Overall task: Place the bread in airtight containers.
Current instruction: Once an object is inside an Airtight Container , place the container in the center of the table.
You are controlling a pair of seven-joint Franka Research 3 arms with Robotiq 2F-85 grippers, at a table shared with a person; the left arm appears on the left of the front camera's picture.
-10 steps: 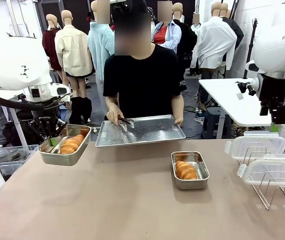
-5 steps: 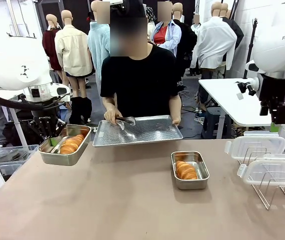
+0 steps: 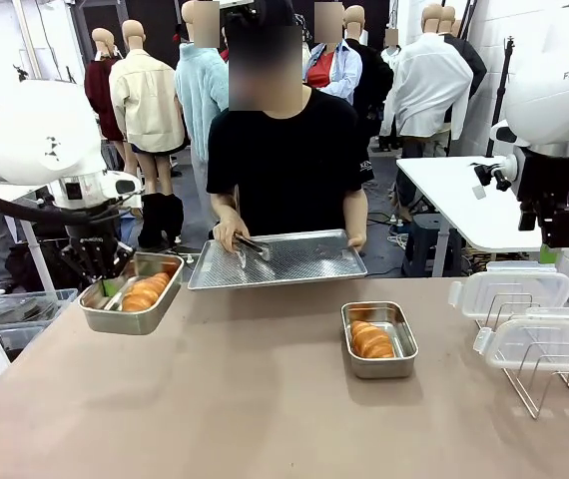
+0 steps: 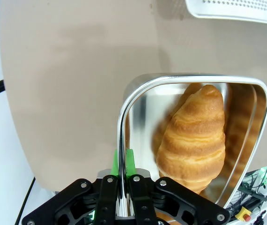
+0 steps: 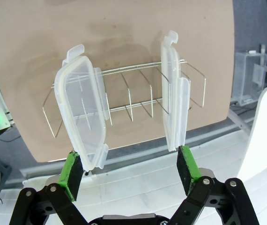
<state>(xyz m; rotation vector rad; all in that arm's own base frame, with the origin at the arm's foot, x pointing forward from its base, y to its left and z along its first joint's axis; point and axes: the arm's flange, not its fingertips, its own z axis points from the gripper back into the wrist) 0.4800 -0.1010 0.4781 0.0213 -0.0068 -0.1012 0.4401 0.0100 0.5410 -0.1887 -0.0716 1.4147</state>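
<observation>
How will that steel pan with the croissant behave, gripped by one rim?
The steel pan looks rigid, so it probably won't flex where the left gripper pinches its rim. Gripped at one end, it may tilt. The croissant lies loose on shiny metal and could slide.

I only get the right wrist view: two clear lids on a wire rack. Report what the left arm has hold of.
Observer: The left fingers are shut on the rim of a steel pan at the table's left edge.
Operator: Tell me what's in it.
Observer: One golden roll lies inside, lengthwise.
Operator: Now find the other pan.
Observer: The second pan sits on the table, right of the middle, uncovered, with the second roll in it.
</observation>
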